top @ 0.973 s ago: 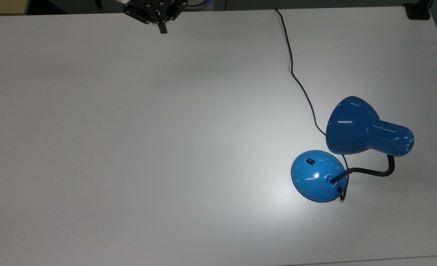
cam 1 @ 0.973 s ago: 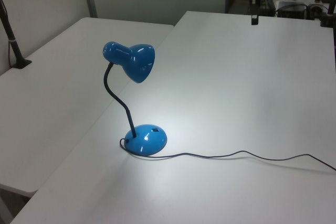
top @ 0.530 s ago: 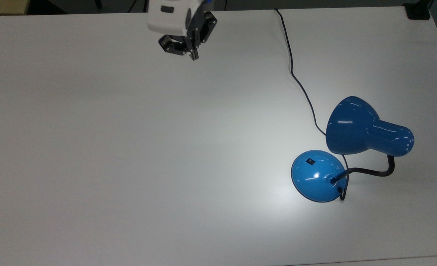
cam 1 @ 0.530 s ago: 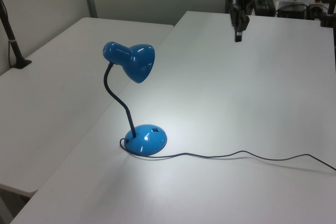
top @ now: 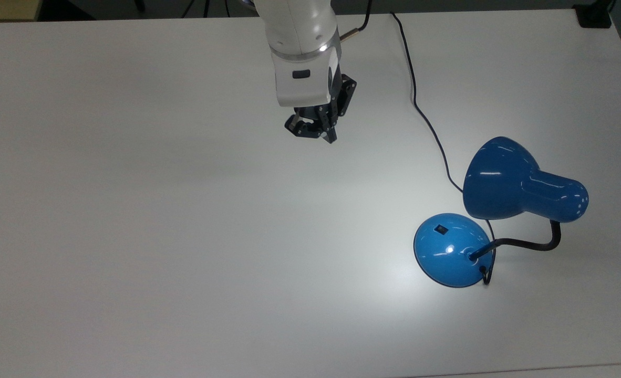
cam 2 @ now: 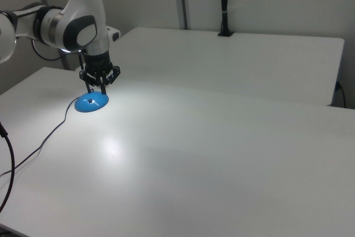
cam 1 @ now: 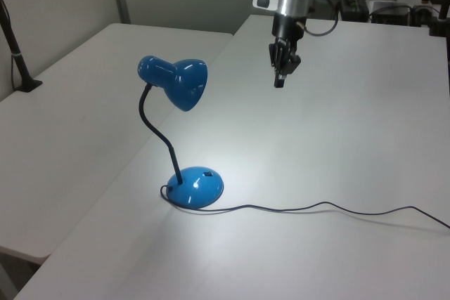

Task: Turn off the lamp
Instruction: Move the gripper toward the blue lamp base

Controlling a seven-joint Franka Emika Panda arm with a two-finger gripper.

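Blue and glossy, the lamp (top: 499, 210) stands on the white table (top: 132, 236), and I take it as my landmark. Its domed base (top: 449, 251) sits near the top view's lower right, with the small black switch (top: 440, 229) on the side of the dome facing away from the gooseneck (top: 526, 242). The bell shade (cam 1: 184, 83) hangs tilted above and beside the base, and a bright pool of light lies on the table around the base, so the bulb is lit. The black cord (top: 421, 110) runs off from the base across the table to the far edge.

My arm's white wrist (top: 302, 58) points straight down, well apart from the lamp, to the upper left of the base in the top view. The gripper (top: 325, 134) hangs above the table, touching nothing. In the left view the gripper (cam 1: 280, 79) is beyond the shade and to its right, at about the shade's height. The black fingers look drawn together to a single tip, holding nothing. In the right view the gripper (cam 2: 100, 84) hangs just above the base (cam 2: 91, 103).
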